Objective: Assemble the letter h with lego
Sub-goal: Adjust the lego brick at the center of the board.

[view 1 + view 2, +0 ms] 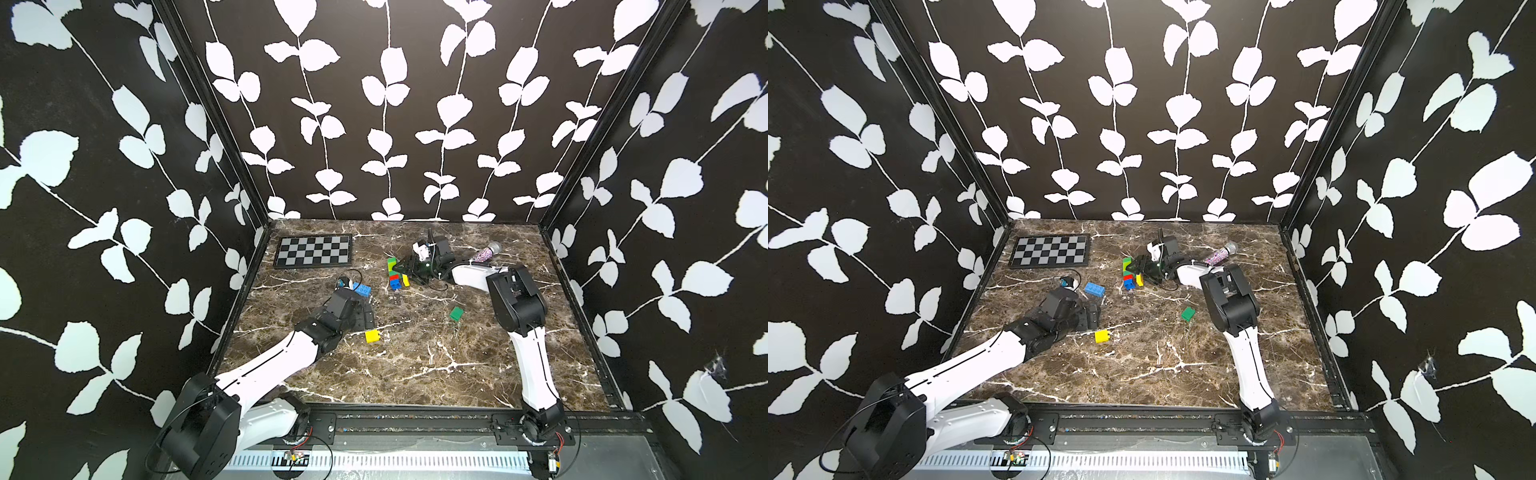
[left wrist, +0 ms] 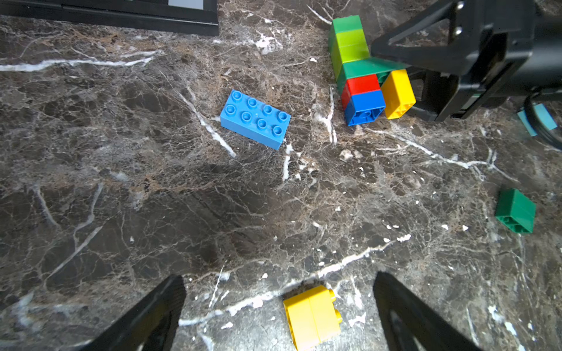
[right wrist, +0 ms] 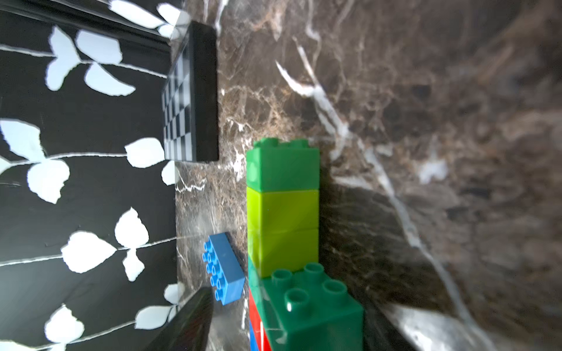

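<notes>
**Left arm:** extended low over the marble table (image 1: 415, 374), wrist pitched down. The left gripper (image 2: 279, 278) stands wide apart and holds nothing. In the left wrist view, the loose yellow brick (image 2: 311, 316) lies on the table between its fingers, touching neither. The light blue brick (image 2: 255, 118) lies studs up, farther ahead.

**Right arm:** elbow raised, forearm angled toward the table centre. The right gripper (image 1: 404, 271) stands apart, astride the dark green cross brick (image 3: 313, 310) of the brick assembly (image 2: 352, 51), which lies flat. A gap shows at one finger. The loose dark green brick (image 2: 515, 211) lies well apart.
</notes>
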Action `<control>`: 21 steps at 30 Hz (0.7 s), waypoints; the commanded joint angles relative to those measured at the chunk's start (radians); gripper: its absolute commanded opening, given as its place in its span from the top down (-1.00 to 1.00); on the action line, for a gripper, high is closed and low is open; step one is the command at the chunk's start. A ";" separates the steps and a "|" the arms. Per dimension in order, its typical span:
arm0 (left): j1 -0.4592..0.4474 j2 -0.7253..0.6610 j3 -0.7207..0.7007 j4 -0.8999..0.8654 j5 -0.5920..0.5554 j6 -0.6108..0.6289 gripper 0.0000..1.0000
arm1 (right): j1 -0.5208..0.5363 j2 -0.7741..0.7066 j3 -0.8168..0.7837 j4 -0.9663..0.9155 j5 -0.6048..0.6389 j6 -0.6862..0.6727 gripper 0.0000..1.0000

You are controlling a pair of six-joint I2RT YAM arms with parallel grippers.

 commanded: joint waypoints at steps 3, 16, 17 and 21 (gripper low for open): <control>0.008 0.010 0.037 -0.061 -0.036 -0.028 -0.98 | -0.006 -0.065 -0.052 -0.026 0.138 -0.057 -0.51; 0.057 0.016 0.029 -0.100 -0.062 -0.084 -0.98 | -0.001 -0.321 -0.258 -0.039 0.501 -0.242 -0.98; 0.059 0.011 0.022 -0.089 -0.058 -0.083 -0.98 | 0.001 -0.368 -0.290 -0.049 0.544 -0.264 -0.99; 0.065 0.001 -0.001 -0.055 -0.045 -0.076 -0.98 | -0.014 -0.550 -0.408 -0.151 0.798 -0.350 -0.98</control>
